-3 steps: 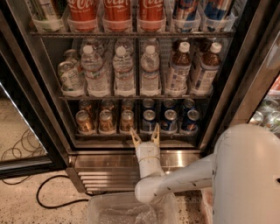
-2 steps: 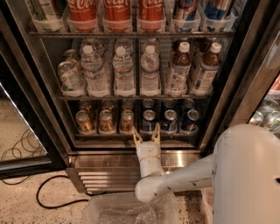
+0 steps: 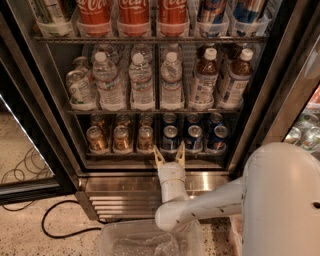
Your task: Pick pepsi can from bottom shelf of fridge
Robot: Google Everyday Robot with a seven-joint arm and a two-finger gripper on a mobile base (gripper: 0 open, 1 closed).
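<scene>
The fridge stands open in front of me. Its bottom shelf carries gold-brown cans on the left and blue pepsi cans on the right. The nearest pepsi can stands in the front row, with two more to its right. My gripper is open, fingers pointing level into the fridge, just below and in front of that can at the shelf's front edge. Nothing is between the fingers.
Water bottles and brown drink bottles fill the middle shelf; red Coca-Cola cans stand above. A ribbed steel base sits under the shelves. A clear plastic bin and a black cable lie on the floor.
</scene>
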